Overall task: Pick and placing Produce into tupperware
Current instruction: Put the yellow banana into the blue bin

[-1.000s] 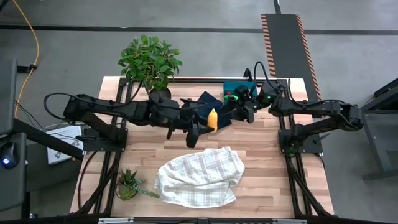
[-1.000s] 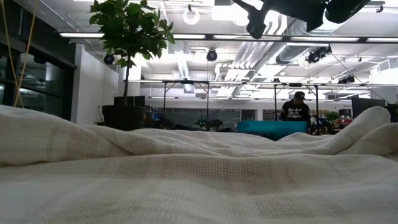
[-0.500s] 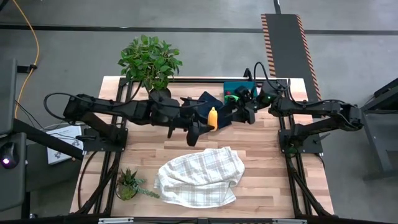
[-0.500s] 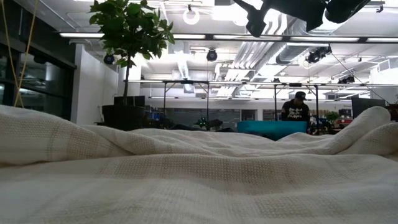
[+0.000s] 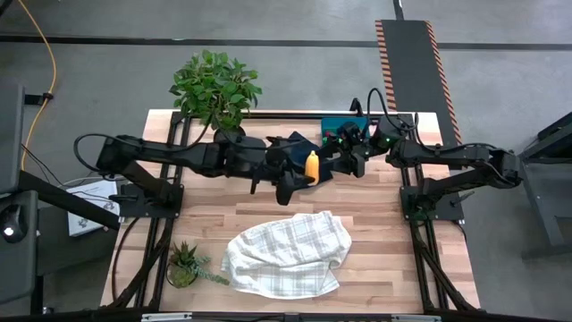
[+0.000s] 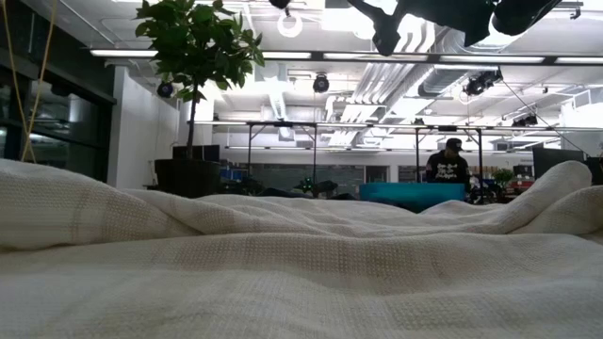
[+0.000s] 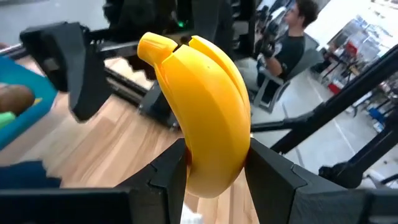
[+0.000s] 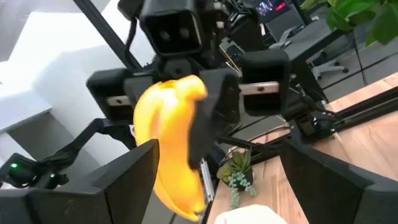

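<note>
The left gripper [image 7: 214,168] is clamped on the yellow plastic banana [image 5: 312,166], holding it above the wooden table [image 5: 375,241] near the crumpled dark navy cloth [image 5: 299,143]. Just to its right, the right gripper [image 5: 347,164] faces the banana with its fingers spread wide, holding nothing. Behind it, at the table's far edge, sits the small rectangular teal-blue plastic tupperware box [image 5: 335,124], with a bright green piece [image 5: 332,139] inside.

Fills the whole lower half: a rumpled white cloth [image 6: 301,273]. Beyond its folds, toward 3 o'clock, a teal box [image 6: 413,192]. At 10 o'clock, a tall potted plant [image 6: 193,56]. At 1 o'clock, dark arm parts [image 6: 433,19] overhead. Behind the box, a person [image 6: 448,166].
</note>
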### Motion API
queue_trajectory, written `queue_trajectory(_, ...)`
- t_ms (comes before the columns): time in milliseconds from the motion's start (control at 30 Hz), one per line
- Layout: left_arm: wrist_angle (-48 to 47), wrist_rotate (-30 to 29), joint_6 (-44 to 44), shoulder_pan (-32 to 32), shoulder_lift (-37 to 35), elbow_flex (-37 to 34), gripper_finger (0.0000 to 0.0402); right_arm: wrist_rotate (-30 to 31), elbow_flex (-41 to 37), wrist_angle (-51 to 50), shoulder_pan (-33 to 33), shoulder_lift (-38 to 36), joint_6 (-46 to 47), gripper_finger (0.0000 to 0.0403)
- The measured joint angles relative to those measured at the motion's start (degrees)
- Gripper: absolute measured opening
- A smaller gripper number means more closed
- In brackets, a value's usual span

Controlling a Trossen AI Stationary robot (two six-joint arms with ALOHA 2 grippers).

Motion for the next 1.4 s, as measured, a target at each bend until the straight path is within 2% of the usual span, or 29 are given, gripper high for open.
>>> queue_trajectory(733, 2.6, 3.5, -0.1, 2.2, 2.5, 0.0, 0.0134, -0.4, 0.0, 2.1, 0.0, 0.2, -0.1, 0.0324)
queue_trajectory(1400, 6.0, 3.5, -0.5, 3.8, 4.4, 0.0, 0.0134, -0.3, 0.0, 2.0, 0.0, 0.2, -0.1, 0.0323)
